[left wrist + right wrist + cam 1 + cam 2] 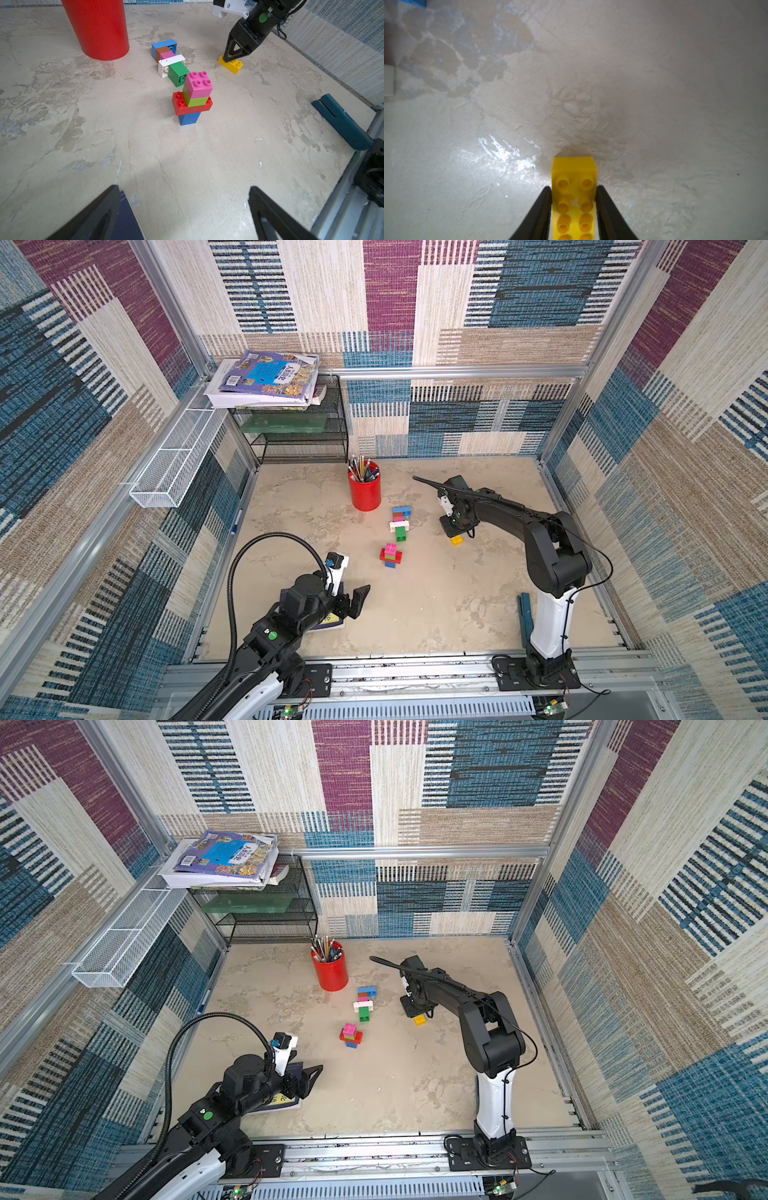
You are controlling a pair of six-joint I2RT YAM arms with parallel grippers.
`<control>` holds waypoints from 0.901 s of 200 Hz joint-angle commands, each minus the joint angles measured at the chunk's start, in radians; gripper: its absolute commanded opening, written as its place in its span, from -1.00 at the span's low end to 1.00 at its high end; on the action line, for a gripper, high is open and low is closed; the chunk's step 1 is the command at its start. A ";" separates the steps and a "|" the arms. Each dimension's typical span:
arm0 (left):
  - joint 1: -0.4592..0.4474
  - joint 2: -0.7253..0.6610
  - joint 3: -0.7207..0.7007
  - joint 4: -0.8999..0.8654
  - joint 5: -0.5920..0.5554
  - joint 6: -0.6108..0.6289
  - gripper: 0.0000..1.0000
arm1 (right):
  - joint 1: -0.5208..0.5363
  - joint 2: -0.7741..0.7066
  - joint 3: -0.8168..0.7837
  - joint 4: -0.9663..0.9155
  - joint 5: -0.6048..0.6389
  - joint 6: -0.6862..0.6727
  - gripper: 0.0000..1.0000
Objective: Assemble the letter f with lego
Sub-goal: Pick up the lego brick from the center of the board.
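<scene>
My right gripper [454, 533] [573, 188] is open around a yellow oblong lego brick [457, 540] [574, 168], one finger on each long side, low at the table on the right. A row of blue, brown, pink, white and green lego [400, 522] [169, 60] lies flat at mid-table. Just in front of it stands a small tower [390, 554] [193, 97]: blue, red, lime, pink on top. My left gripper [358, 600] [184, 189] hangs open and empty at the front left, pointing at the tower.
A red pencil cup [365, 489] stands behind the lying row. A black mesh shelf [299, 443] with books fills the back left corner. A dark book [328, 620] lies under my left gripper. A teal object [524, 614] lies by the right arm's base.
</scene>
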 commanded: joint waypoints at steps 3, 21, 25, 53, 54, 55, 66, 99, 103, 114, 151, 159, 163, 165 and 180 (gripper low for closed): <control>0.000 0.001 0.000 0.013 -0.006 -0.005 0.98 | -0.001 0.009 0.004 0.009 -0.019 -0.007 -0.22; 0.001 0.001 0.001 0.013 -0.007 -0.005 0.98 | -0.002 0.015 0.009 0.010 -0.020 -0.006 -0.22; 0.001 0.000 0.000 0.014 -0.007 -0.005 0.98 | -0.001 0.017 0.010 0.010 -0.020 -0.007 -0.22; 0.001 0.001 0.000 0.015 -0.008 -0.006 0.98 | -0.001 0.022 0.013 0.009 -0.022 -0.007 -0.22; 0.000 0.001 0.000 0.015 -0.008 -0.006 0.98 | 0.000 0.022 0.013 0.009 -0.022 -0.008 -0.22; 0.000 0.001 0.000 0.014 -0.009 -0.006 0.98 | -0.001 0.022 0.013 0.010 -0.021 -0.007 -0.22; 0.001 0.001 0.000 0.014 -0.008 -0.005 0.98 | -0.002 0.023 0.014 0.010 -0.022 -0.007 -0.21; 0.000 0.001 0.001 0.015 -0.009 -0.005 0.99 | -0.002 0.036 0.023 0.007 -0.023 -0.007 -0.20; 0.000 0.001 0.000 0.015 -0.009 -0.005 0.98 | -0.002 0.036 0.023 0.006 -0.023 -0.007 -0.20; 0.001 0.001 0.000 0.016 -0.009 -0.006 0.98 | -0.002 0.039 0.023 0.008 -0.025 -0.007 -0.20; 0.001 0.001 0.001 0.015 -0.010 -0.005 0.98 | -0.002 0.039 0.027 0.010 -0.025 -0.007 -0.20; 0.001 0.003 0.001 0.014 -0.011 -0.005 0.98 | -0.003 0.040 0.029 0.010 -0.025 -0.006 -0.20; 0.001 0.003 0.001 0.015 -0.010 -0.005 0.98 | -0.003 0.039 0.030 0.010 -0.025 -0.006 -0.21; 0.001 0.003 0.000 0.015 -0.010 -0.005 0.98 | -0.002 0.039 0.030 0.009 -0.025 -0.007 -0.21; 0.001 0.003 0.000 0.015 -0.010 -0.005 0.98 | -0.002 0.035 0.033 0.009 -0.029 -0.008 -0.24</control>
